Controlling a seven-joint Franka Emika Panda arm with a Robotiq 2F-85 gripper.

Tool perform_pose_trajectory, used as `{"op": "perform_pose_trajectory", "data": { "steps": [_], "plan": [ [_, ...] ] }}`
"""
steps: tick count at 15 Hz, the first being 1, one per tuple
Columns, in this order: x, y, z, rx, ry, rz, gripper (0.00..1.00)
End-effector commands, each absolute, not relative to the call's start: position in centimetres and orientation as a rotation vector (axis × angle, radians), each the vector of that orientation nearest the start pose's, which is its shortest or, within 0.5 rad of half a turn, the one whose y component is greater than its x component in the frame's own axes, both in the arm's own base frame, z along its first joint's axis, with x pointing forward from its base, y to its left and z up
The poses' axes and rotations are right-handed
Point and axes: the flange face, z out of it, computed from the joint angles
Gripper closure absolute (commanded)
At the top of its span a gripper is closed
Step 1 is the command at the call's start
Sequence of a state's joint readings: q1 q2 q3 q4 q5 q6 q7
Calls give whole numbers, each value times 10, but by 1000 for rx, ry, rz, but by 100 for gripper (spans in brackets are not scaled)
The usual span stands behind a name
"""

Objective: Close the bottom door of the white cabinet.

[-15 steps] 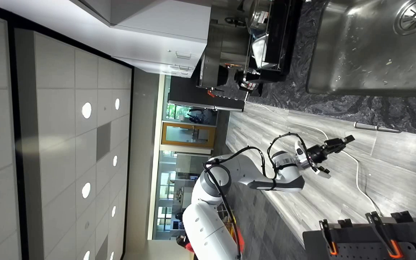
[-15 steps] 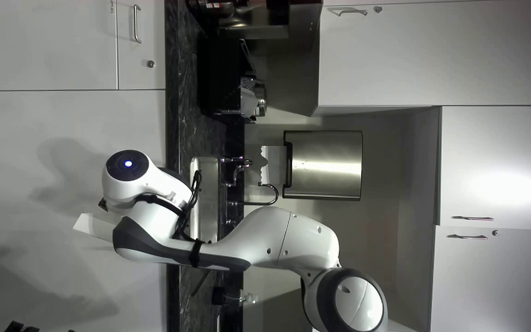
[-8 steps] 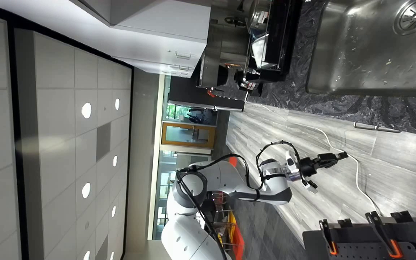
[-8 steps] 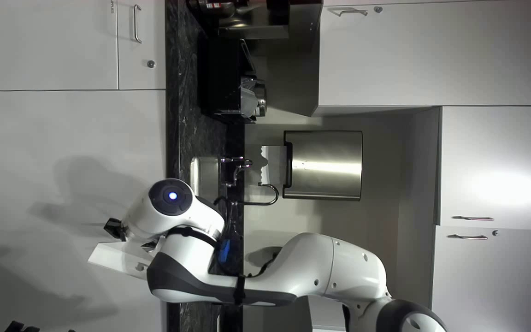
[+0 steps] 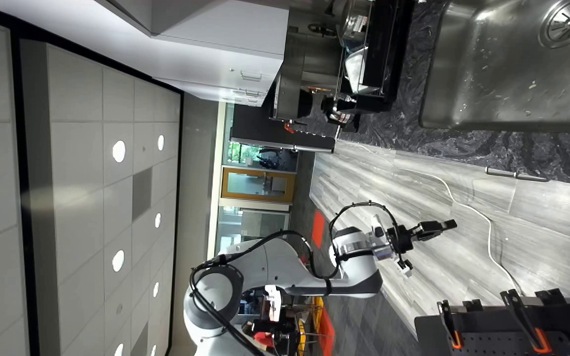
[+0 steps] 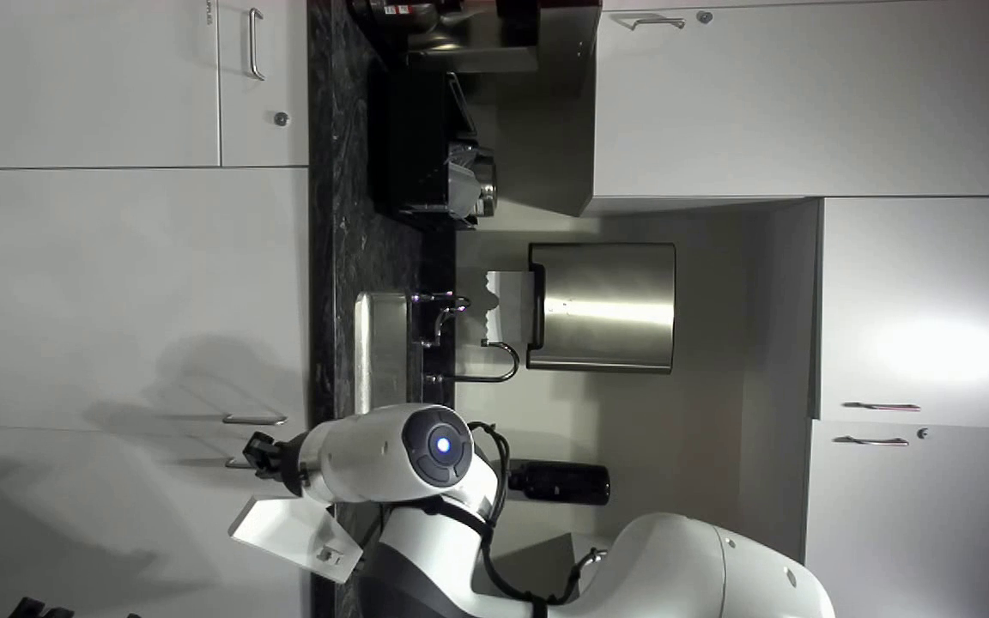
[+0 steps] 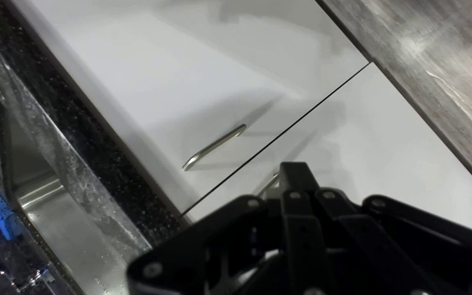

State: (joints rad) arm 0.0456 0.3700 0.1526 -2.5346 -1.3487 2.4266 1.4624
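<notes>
White bottom doors sit side by side beneath the dark counter; which is meant I cannot tell. The clenched gripper hovers in front of the right one, partly hiding its handle. Above are the sink and, left, a black rack; a cable crosses the floor.

Beyond the front edge of the worktop, I see two white doors meeting at a thin dark seam. My gripper, jaws together, partly hides one handle.
</notes>
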Motion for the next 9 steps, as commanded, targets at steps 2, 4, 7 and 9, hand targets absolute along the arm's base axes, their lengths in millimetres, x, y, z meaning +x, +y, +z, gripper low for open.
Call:
{"op": "perform_pose_trajectory", "data": {
  "steps": [2, 4, 7, 9],
  "plan": [
    [361, 70, 165, 2568, -44, 306, 100],
    [356, 67, 182, 2576, -46, 344, 100],
    [351, 64, 202, 2576, -45, 388, 100],
    [349, 63, 213, 2576, -40, 408, 87]
  ]
}}
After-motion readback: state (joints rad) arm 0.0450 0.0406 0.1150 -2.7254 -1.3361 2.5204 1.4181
